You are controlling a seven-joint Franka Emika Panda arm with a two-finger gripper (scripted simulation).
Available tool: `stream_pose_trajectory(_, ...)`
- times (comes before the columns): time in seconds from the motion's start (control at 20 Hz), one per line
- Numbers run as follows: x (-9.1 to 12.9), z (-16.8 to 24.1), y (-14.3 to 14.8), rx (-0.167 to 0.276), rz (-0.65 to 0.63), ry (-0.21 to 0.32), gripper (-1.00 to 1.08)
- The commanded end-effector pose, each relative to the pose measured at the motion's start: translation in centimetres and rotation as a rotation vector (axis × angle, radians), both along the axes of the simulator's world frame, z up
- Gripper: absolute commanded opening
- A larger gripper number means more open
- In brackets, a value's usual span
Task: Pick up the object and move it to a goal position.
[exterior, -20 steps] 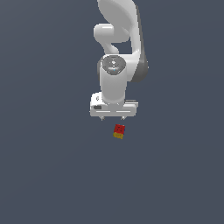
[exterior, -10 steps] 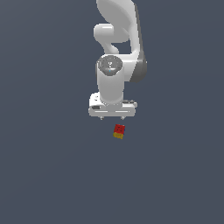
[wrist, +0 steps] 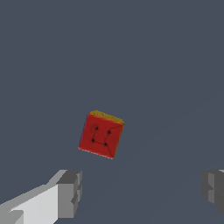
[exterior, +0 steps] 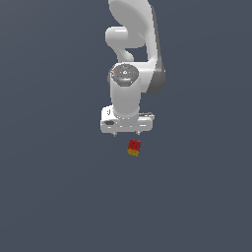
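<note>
The object (exterior: 134, 147) is a tiny cube with a red top face and a yellow-orange side, lying on the dark grey floor. My white gripper (exterior: 127, 133) hangs just above and a little behind it, pointing down, with nothing held. In the wrist view the cube (wrist: 101, 134) lies ahead of the gap between the two grey fingertips (wrist: 69, 193), tilted relative to them. The gripper (wrist: 142, 190) is open wide, and the cube is outside the jaws, not touching either finger.
A plain dark grey floor (exterior: 59, 197) fills both views. The white arm (exterior: 133, 44) rises behind the gripper. No other object shows.
The hand has turned slightly at the wrist to sit more level and has sunk a little toward the cube. The cube has not moved.
</note>
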State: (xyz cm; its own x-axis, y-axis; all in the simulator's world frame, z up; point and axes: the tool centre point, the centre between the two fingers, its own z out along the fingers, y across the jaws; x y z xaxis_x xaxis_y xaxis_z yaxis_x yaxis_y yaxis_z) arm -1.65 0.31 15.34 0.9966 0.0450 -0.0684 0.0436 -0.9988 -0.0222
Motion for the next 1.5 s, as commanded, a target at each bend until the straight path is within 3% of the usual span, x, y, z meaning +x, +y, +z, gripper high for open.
stream_pose_trajectory(0.0, 0.0, -0.2, 0.1, 0.0, 0.037, -0.002, 1.0)
stream_pose_trajectory(0.35, 0.1, -1.2, 0.4, 0.001, 0.196, -0.011, 1.0)
stream_pose_trajectory(1.45, 0.3, -5.1, 2.4, 0.015, 0.869, -0.046, 1.0)
